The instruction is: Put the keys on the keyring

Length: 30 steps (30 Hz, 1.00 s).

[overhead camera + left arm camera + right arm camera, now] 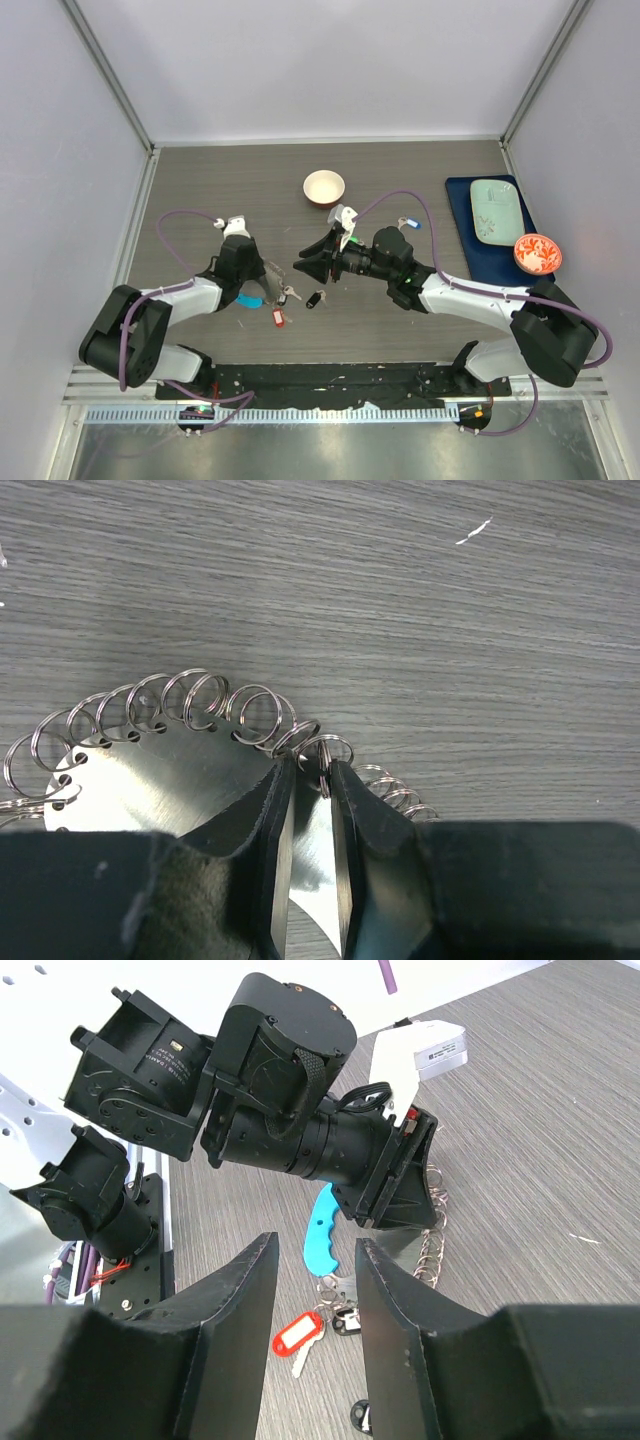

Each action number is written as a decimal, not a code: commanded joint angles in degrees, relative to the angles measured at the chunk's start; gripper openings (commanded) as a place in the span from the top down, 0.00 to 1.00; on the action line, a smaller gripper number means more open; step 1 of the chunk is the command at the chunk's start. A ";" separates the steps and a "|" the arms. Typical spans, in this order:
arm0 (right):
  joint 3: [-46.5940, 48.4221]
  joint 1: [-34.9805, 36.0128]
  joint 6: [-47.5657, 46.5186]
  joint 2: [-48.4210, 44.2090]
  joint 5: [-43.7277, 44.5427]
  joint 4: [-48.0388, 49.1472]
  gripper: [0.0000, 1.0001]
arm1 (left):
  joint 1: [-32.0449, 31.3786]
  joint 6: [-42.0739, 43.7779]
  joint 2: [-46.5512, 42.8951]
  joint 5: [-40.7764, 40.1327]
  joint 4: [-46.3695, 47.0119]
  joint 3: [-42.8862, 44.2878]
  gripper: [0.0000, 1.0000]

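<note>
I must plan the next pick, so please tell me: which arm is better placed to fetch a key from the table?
Right. The right gripper is open and empty, with the red-tagged key lying ahead of it. The left gripper is clamped on the keyring, so it is busy.

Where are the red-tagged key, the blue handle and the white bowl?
red-tagged key [298, 1335]: right wrist view, on its red tag.
blue handle [322, 1240]: right wrist view, middle of its curve.
white bowl [324, 186]: top external view, its bare inside.
</note>
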 commanded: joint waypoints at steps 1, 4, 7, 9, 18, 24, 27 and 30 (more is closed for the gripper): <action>0.24 0.01 -0.11 -0.26 -0.45 2.64 0.57 | 0.24 0.09 0.76 -0.19 2.80 1.31 0.76; 0.24 0.01 -0.11 -0.17 -0.45 2.63 0.57 | 0.24 0.61 0.93 -0.01 3.15 1.40 0.76; 0.24 0.01 -0.11 0.00 -0.45 2.63 0.57 | 0.24 1.32 0.58 0.34 4.20 1.05 0.75; 0.32 0.01 -0.19 0.00 -0.53 2.55 0.57 | 0.24 1.93 0.14 1.04 5.43 0.87 0.75; 0.41 0.01 -0.11 0.18 -0.62 2.46 0.57 | 0.24 1.85 0.76 2.27 5.61 1.31 0.77; 0.41 0.01 -0.11 0.27 -0.71 2.55 0.57 | 0.15 1.14 0.76 1.31 4.56 0.61 0.78; 0.41 0.01 -0.02 0.35 -0.80 2.55 0.57 | 0.15 1.14 -0.12 0.78 3.76 0.34 0.78; 0.41 0.01 0.07 0.44 -0.89 2.63 0.57 | 0.15 1.14 -0.73 0.34 3.50 -0.10 0.78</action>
